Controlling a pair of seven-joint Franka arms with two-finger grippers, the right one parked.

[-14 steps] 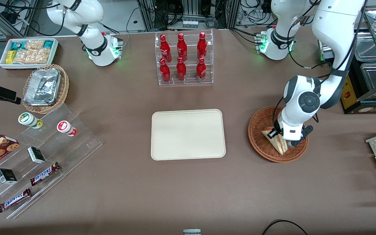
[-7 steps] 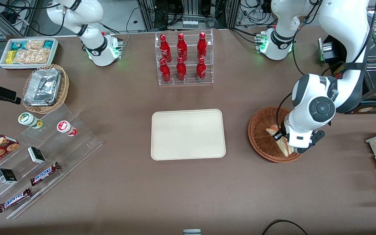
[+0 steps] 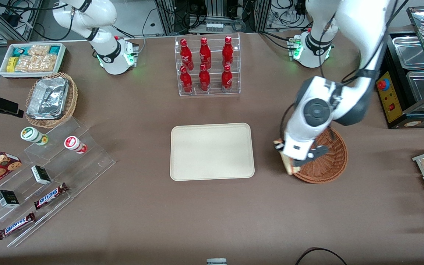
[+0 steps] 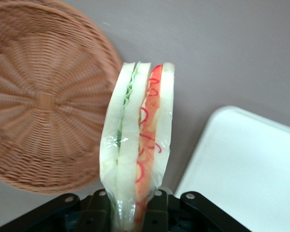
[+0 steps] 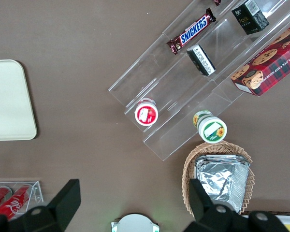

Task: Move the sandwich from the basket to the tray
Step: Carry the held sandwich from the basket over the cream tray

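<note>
Front view: brown counter (image 3: 212,213) fills most of the scene, w/ cable clutter and rack frames past its top edge. Tray (image 3: 212,151) sits mid-counter, flat, bare; it's the landmark here. Working arm (image 3: 359,55) reaches down from above, elbow bent, wrist housing over the basket's tray-side rim. Bottle rack (image 3: 208,66) w/ red bottles stands farther from the front camera than the tray. Basket (image 3: 329,162) lies beside the tray toward the working arm's end, apart from it. Foil-container basket (image 3: 52,99), snack bin (image 3: 31,59) and clear stepped shelf (image 3: 50,176) w/ Snickers bars lie toward the parked arm's end from the tray.

End effector (image 3: 289,165) hangs over the gap between tray and basket, clamped on the sandwich (image 3: 286,162), which is lifted clear of the basket. Left wrist view: both fingers (image 4: 99,210) press the sandwich (image 4: 137,145) at its base, cut edge w/ red, orange, green layers facing the camera; basket (image 4: 43,96) and tray (image 4: 246,169) lie below on either side.
</note>
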